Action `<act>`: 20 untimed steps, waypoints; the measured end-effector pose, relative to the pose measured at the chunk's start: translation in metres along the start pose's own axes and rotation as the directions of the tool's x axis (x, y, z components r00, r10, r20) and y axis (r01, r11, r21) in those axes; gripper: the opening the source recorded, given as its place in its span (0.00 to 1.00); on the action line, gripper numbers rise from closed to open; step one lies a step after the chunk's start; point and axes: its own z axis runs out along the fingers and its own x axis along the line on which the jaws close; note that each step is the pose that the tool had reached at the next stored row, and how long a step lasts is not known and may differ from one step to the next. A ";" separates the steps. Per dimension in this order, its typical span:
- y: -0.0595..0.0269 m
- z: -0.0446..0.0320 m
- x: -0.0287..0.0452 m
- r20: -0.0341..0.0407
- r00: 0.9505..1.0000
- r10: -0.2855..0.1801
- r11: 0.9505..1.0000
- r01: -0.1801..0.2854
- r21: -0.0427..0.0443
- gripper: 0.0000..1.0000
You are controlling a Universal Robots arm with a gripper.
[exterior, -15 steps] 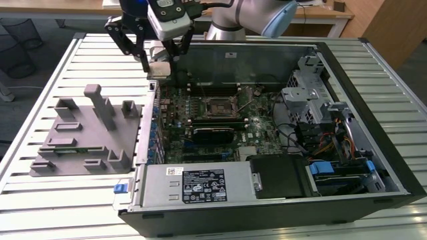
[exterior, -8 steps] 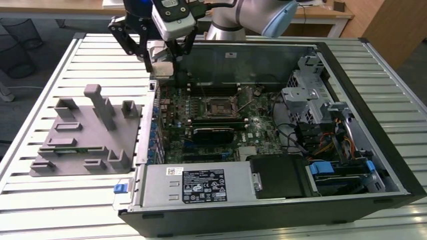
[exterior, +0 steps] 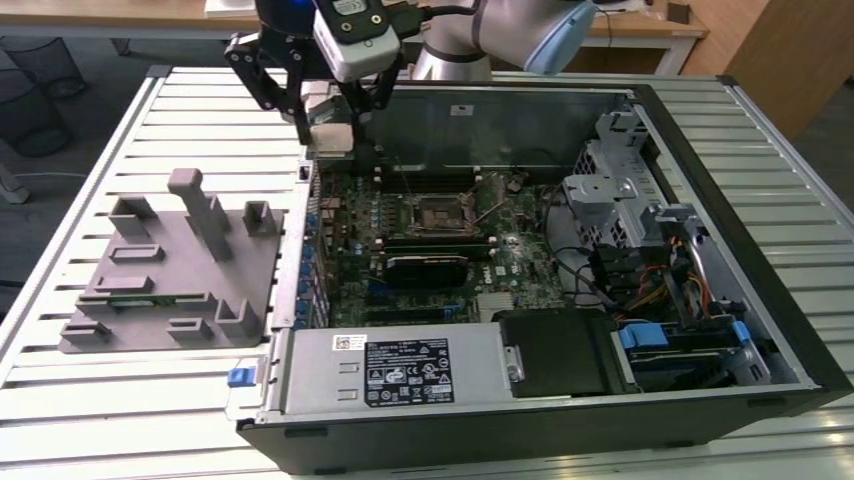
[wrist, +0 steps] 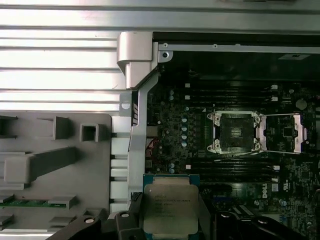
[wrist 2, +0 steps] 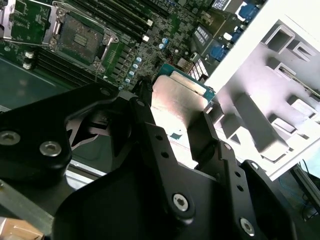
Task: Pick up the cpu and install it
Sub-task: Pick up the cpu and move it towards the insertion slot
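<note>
Above one open case, one pincer clamping one cpu

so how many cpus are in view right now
1: the cpu, clamped in the gripper above the edge of the case. The motherboard socket looks empty; others could be hidden.

Only one word can be read with certainty. Faint lines of engraved print are seen on the lid of the cpu in the first wrist view, too fine to be made out. In the exterior view, a black label with white print and small marks is carried on the power supply, and a small white sticker is set just beside it; neither is legible. White lettering is printed on the motherboard, reading "DELL".
</note>
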 end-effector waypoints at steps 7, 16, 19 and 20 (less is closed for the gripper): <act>0.0014 0.0002 -0.0117 0.000 1.000 0.000 1.000 0.000 0.000 0.53; 0.0137 0.0014 -0.0399 0.000 1.000 0.000 1.000 0.000 0.000 0.53; 0.0172 0.0017 -0.0489 0.000 1.000 0.000 1.000 0.000 0.000 0.53; 0.0182 0.0018 -0.0515 0.000 1.000 0.000 1.000 0.000 0.000 0.53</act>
